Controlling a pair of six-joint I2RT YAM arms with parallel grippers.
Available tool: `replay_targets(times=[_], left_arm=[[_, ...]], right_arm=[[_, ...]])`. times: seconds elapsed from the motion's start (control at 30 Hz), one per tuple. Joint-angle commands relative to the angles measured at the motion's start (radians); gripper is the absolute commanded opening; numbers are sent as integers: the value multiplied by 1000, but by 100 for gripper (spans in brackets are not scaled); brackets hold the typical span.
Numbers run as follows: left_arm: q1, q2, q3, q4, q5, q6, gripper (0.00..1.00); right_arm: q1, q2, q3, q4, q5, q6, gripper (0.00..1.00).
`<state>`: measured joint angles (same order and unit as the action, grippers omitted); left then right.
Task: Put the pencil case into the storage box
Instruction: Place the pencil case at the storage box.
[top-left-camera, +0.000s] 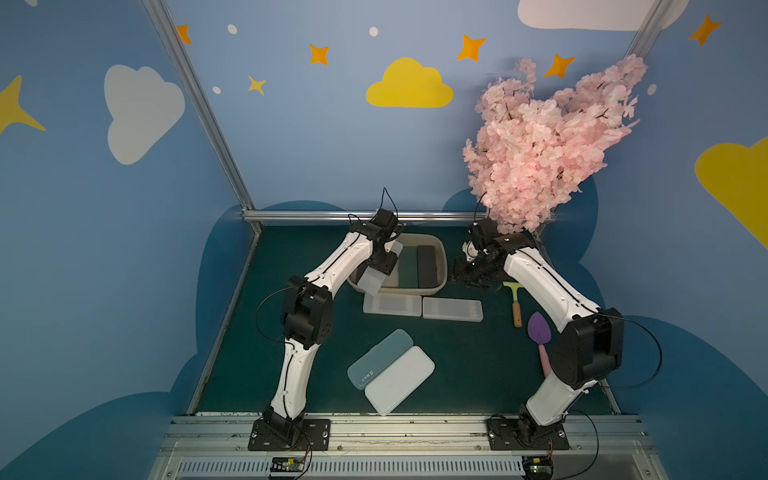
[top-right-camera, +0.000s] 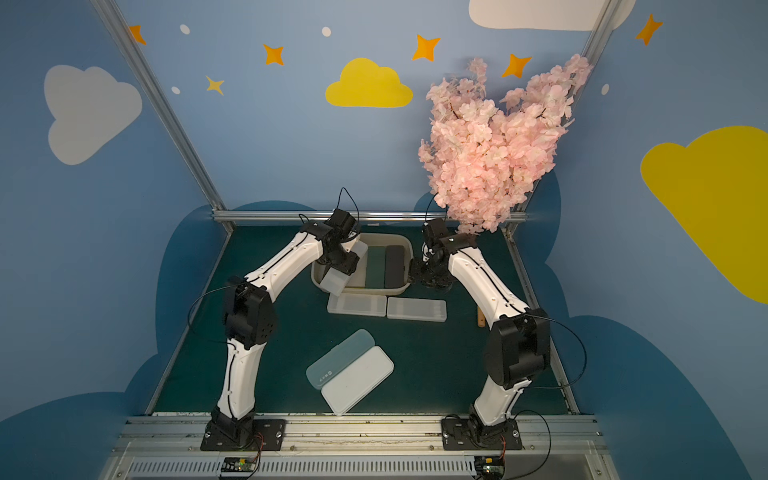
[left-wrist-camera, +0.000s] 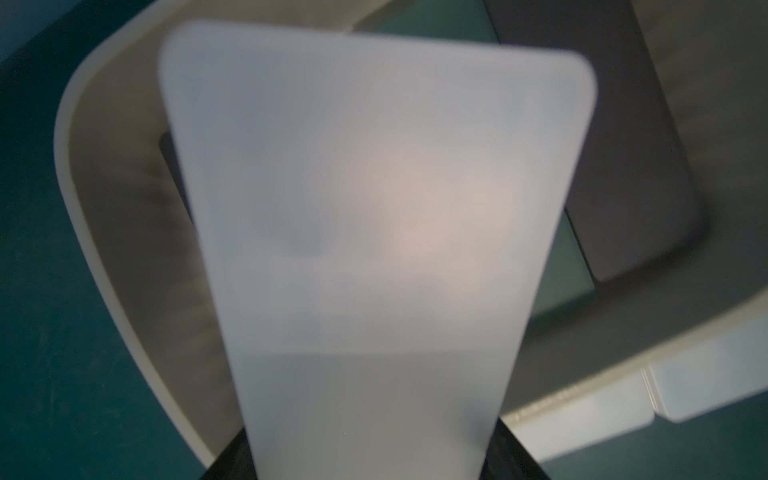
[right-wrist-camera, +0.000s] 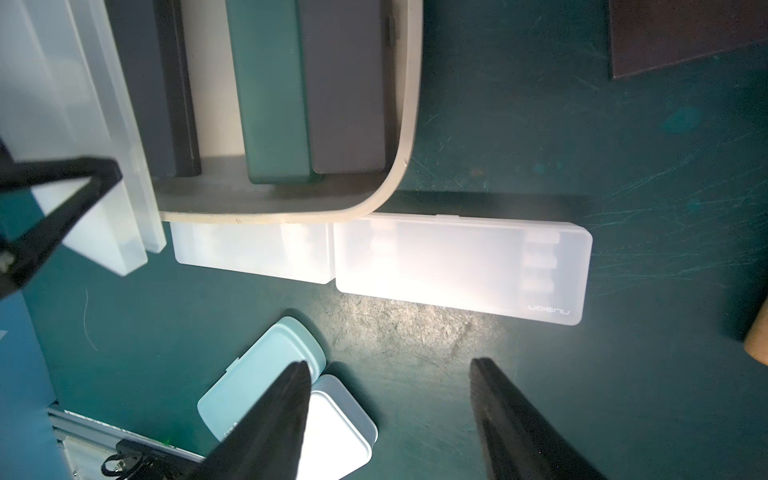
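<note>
Only rt wrist cam, right gripper (right-wrist-camera: 390, 362) jaws visibly apart

Links: I see glossy white shells on my left arm (top-left-camera: 332, 266) and right arm (top-left-camera: 544, 278), each with a thin black seam and small screws.
Joints: boxy matte black elbow housings (top-left-camera: 307, 316).
Cables: thin black leads (top-left-camera: 660, 353).
Bases: black base plates (top-left-camera: 316, 434), silver bolts.
Right tool (right-wrist-camera: 390, 365): two black tapered fingers (right-wrist-camera: 286, 407).

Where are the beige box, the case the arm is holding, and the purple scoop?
storage box (right-wrist-camera: 412, 104): right wrist view, its curved rim.
pencil case (left-wrist-camera: 374, 208): left wrist view, middle of its frosted face.
purple scoop (top-left-camera: 539, 330): in a top view, its blade.
</note>
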<state>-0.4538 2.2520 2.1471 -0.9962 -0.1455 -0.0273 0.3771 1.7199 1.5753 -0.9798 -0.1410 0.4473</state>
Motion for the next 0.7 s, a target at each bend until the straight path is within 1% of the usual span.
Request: replay_targets(times=[0.0,0.17,0.2,0.33,0.37,0.5,0.67], left_arm=[[22,62,131,-9,-26,-128,52],[28,191,299,19,-5,-177,52],[27,221,337,5,1,-187,52],[20,369,571,-87,14,-219,52],[17,394,605,-101,18,-229,52],[16,421,601,-96,32,-264,51],[18,422,545,-108,21,-273,51]], right_arm=[[-10,-48,-15,-16,-14,-5,66],[-23,-49,-15,-15,-29,0,66],[-25,-49,-14,-16,-32,-1,66],[-36,-47,-19,-19,-41,-5,65],[-39,-47,-22,-17,-43,-3,66],[-46,-49,-32,-17,-50,-3,66],[-52,-53,-44,-17,-55,-3,65]])
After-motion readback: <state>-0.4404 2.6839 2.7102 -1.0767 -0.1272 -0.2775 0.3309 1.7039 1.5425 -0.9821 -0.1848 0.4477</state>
